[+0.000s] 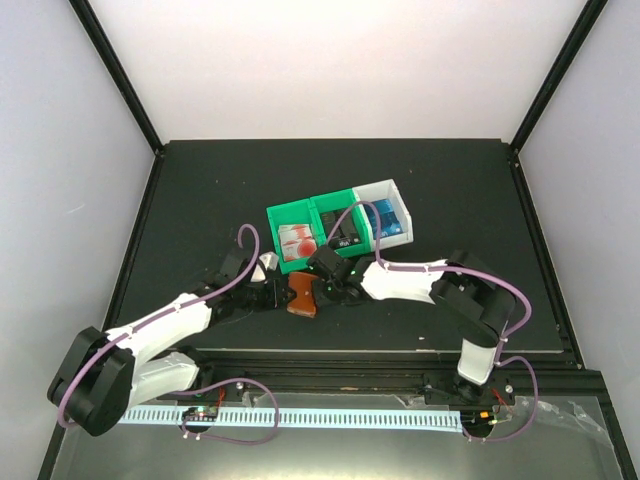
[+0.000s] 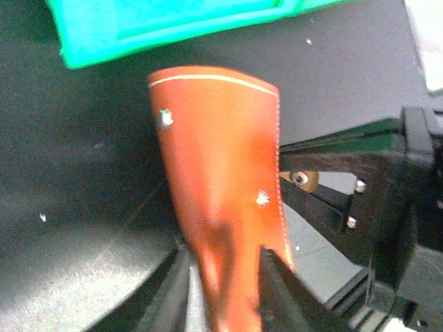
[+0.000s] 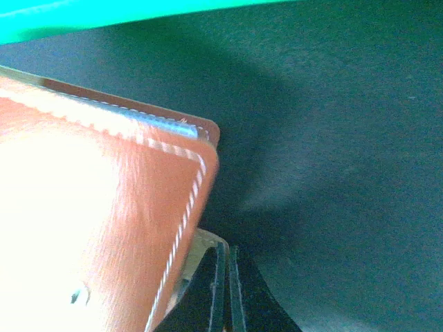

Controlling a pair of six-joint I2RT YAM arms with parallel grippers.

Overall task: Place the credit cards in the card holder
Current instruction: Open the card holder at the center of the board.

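- Left arm (image 1: 160, 325): reaches from the near edge of the desk (image 1: 200, 190) up to the card holder's left side.
- Right arm (image 1: 410, 280): bends in from the opposite side and ends at the card holder's right edge.
- Card holder (image 1: 303, 293): reddish-brown stitched leather, lying between the two wrists, on the near side of the bins and apart from them. In the left wrist view its two metal snaps show on the outer face.
- Left claw (image 2: 225, 277): set to a narrow gap, with the near end of the card holder between its fingers. Both fingers lie against the leather, so it has hold of that end.
- Right claw (image 3: 225, 277): fingers pressed together with only a hairline between them, just beside and partly under the card holder's stitched corner. Whether a thin layer of the holder is pinched between them cannot be told.
- Green bin (image 1: 275, 228): just beyond the card holder, with two compartments.
- Red-and-white cards (image 1: 298, 240): in the green bin's left compartment, straight beyond the card holder.
- Black cards (image 1: 345, 236): in the green bin's right compartment, beyond and to the right of the card holder.
- White bin (image 1: 385, 187): touches the green bin's right side, farthest to the right of the card holder.
- Blue cards (image 1: 390, 222): inside the white bin.
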